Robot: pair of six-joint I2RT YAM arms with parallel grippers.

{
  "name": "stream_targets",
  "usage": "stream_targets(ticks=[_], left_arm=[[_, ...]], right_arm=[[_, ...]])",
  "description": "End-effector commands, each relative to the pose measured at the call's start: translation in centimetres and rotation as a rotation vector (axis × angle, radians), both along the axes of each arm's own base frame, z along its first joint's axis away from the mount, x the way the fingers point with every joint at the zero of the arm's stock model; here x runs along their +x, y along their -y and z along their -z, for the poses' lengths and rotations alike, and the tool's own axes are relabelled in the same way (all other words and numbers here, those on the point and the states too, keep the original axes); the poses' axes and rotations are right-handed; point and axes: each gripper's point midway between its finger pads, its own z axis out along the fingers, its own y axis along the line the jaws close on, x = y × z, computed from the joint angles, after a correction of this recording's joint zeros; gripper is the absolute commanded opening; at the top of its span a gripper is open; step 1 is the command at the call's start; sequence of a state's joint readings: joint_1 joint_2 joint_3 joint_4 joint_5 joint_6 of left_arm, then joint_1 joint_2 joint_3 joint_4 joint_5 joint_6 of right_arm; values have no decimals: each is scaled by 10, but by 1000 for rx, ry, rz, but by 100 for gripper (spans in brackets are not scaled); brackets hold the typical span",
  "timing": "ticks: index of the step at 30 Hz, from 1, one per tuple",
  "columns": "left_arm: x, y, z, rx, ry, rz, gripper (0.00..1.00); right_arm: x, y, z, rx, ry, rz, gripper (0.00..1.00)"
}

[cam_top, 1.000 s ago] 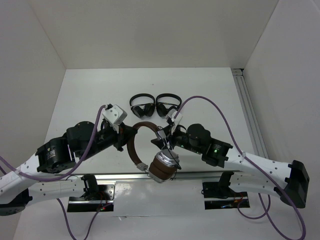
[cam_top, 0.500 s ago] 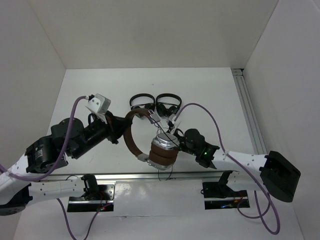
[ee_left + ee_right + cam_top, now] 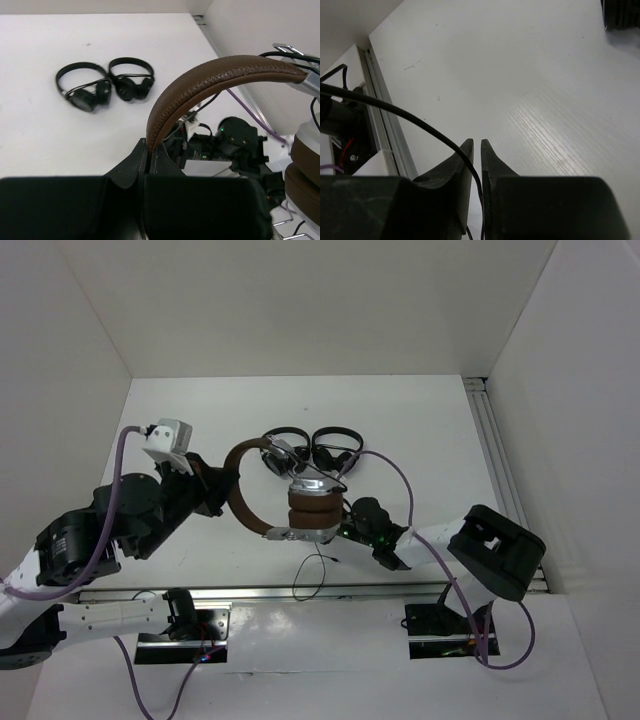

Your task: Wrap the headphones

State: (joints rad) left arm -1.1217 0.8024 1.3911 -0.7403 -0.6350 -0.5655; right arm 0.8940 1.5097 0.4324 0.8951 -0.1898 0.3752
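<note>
White table [image 3: 420,430], boxed in by white walls. Your left gripper [image 3: 148,150] is clamped on the brown headband of the headphones [image 3: 240,505], holding them up over the near middle of the table. The two brown earcups [image 3: 314,512] sit together at the right end. Your right gripper [image 3: 476,146] is low, just beside them, jaws almost together. The thin black cable [image 3: 395,107] runs down the slit between them; whether it is pinched cannot be told. Two small black headphones [image 3: 310,448] lie behind.
</note>
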Motion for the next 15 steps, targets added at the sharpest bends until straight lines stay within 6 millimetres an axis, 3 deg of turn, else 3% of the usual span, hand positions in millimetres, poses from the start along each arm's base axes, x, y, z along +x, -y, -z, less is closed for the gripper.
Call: stream_targets(ticks=[1, 3, 5, 7, 8, 10, 11, 13, 14, 15], left_arm=[[8, -33, -29, -191, -14, -195, 0], [11, -43, -29, -204, -26, -257, 0], [13, -59, -23, -220, -48, -353, 0], [18, -71, -19, -215, -42, -440, 0], [20, -73, -16, -240, -54, -476, 0], [22, -86, -5, -204, -56, -561, 0], [24, -86, -3, -232, -70, -592, 0], [25, -94, -3, -222, -70, -635, 0], [29, -93, -7, -234, -65, -657, 0], [30, -95, -8, -225, -65, -673, 0]], right_arm=[[3, -3, -14, 84, 34, 12, 16], [2, -1, -7, 65, 24, 32, 7], [-10, -4, -2, 29, 6, 32, 3], [-14, -5, -16, 30, 26, 82, 2], [-33, -12, -13, -6, 26, 56, 2], [-38, -12, -33, -7, 63, 117, 2], [-58, -16, -24, -68, 51, 88, 1], [-61, -21, -42, -83, 74, 146, 1], [-81, -22, -34, -159, 72, 116, 1], [-85, -23, -37, -188, 80, 125, 1]])
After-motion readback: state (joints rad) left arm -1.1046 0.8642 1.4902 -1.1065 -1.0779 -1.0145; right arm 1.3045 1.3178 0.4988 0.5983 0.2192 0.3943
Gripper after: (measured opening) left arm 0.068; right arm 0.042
